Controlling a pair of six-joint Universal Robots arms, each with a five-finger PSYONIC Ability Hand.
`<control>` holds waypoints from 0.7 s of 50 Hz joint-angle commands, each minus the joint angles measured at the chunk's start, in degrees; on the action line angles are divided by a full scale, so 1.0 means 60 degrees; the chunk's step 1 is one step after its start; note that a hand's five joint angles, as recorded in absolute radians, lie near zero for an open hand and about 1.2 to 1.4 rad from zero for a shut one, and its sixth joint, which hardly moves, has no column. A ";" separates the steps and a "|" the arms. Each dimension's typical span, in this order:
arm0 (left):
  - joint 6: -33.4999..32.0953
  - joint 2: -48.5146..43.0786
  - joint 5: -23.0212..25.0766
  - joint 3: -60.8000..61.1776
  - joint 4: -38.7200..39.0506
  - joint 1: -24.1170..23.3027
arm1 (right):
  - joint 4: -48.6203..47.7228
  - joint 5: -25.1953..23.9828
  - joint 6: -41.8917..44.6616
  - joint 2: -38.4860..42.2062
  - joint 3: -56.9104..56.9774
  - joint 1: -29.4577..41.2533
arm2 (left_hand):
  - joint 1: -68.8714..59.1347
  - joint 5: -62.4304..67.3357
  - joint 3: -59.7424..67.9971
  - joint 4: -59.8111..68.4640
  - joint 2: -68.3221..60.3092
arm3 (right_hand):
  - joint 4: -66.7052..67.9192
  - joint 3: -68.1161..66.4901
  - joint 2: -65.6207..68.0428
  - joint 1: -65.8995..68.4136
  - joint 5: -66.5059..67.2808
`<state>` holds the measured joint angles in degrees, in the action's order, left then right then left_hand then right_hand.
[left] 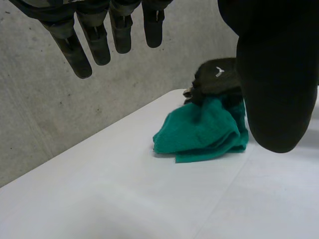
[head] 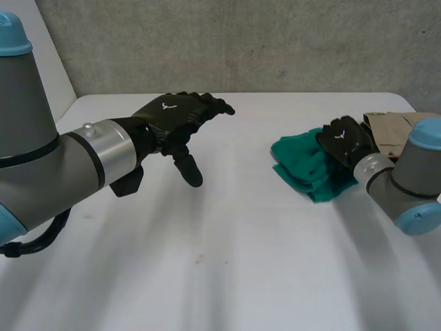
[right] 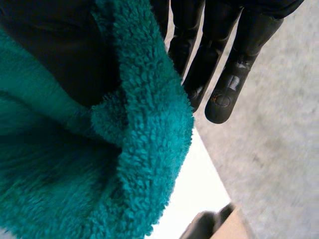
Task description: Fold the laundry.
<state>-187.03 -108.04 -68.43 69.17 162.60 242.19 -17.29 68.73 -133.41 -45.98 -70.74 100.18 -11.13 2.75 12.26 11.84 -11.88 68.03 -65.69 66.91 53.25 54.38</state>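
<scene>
The left hand [head: 180, 116] hovers over the bare left part of the white counter [head: 241, 269], fingers straight and spread, thumb pointing down, holding nothing. At the right, a crumpled green towel [head: 301, 165] lies on the counter. The right hand [head: 344, 138] sits on its far right edge, a fold pinched between thumb and straight fingers. A beige cloth [head: 401, 127] lies just beyond.

No readable text; a white emblem [head: 166, 105] marks the left hand [head: 180, 118] and right hand [head: 346, 142].
</scene>
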 commanded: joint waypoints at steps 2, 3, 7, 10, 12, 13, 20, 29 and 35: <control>0.0000 -0.0084 -0.0006 0.0000 0.0029 0.0006 | -0.0486 -0.0148 0.0102 0.0440 0.2720 -0.0245 | -0.0408 0.0139 0.0219 0.0289 -0.0282 | 0.1995 -0.2385 0.2181 0.4459 0.2603; 0.0000 -0.0099 -0.0006 0.0000 0.0044 0.0006 | -0.0545 -0.0045 -0.0001 0.0470 0.3013 -0.0348 | -0.0408 0.0139 0.0219 0.0289 -0.0282 | 0.1995 -0.2385 0.2181 0.4459 0.2603; 0.0015 -0.0084 -0.0006 0.0000 0.0059 0.0006 | -0.0707 0.0644 -0.0806 0.0748 0.4492 -0.0817 | -0.0408 0.0139 0.0219 0.0289 -0.0282 | 0.1995 -0.2385 0.2181 0.4459 0.2603; 0.0073 -0.0084 -0.0006 0.0000 0.0059 0.0006 | -0.0546 0.0923 -0.1173 0.1231 0.5519 -0.1154 | -0.0408 0.0139 0.0219 0.0289 -0.0282 | 0.1995 -0.2385 0.2181 0.4459 0.2603; 0.0117 -0.0099 -0.0006 0.0014 0.0073 -0.0009 | -0.0400 0.1011 -0.1218 0.1480 0.5885 -0.1329 | -0.0408 0.0139 0.0219 0.0289 -0.0282 | 0.1995 -0.2385 0.2181 0.4459 0.2603; 0.0117 -0.0099 -0.0006 0.0014 0.0073 0.0006 | -0.0138 0.1055 -0.1218 0.1742 0.6177 -0.1533 | -0.0408 0.0139 0.0219 0.0289 -0.0282 | 0.1995 -0.2385 0.2181 0.4459 0.2603; 0.0117 -0.0128 -0.0006 0.0131 0.0278 -0.0009 | 0.0728 0.1055 -0.1145 0.2973 0.6605 -0.2457 | -0.0408 0.0139 0.0219 0.0289 -0.0282 | 0.1995 -0.2385 0.2181 0.4459 0.2603; 0.0117 -0.0245 -0.0006 0.0205 0.0396 -0.0067 | 0.0831 0.1245 -0.0178 0.3868 0.6459 -0.3234 | -0.0436 0.0167 0.0247 0.0317 -0.0311 | 0.1995 -0.2385 0.2181 0.4459 0.2603; 0.0117 -0.0348 -0.0006 0.0205 0.0396 -0.0111 | 0.0875 0.1567 0.0115 0.3840 0.6386 -0.3323 | -0.0436 0.0167 0.0247 0.0317 -0.0311 | 0.1533 -0.1923 0.1719 0.3997 0.2141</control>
<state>-186.33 -109.48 -68.47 70.41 165.00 241.77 -12.18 76.16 -135.07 -22.88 -31.77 81.07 -10.05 2.73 11.02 11.42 -11.52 68.07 -67.66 66.91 53.25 55.36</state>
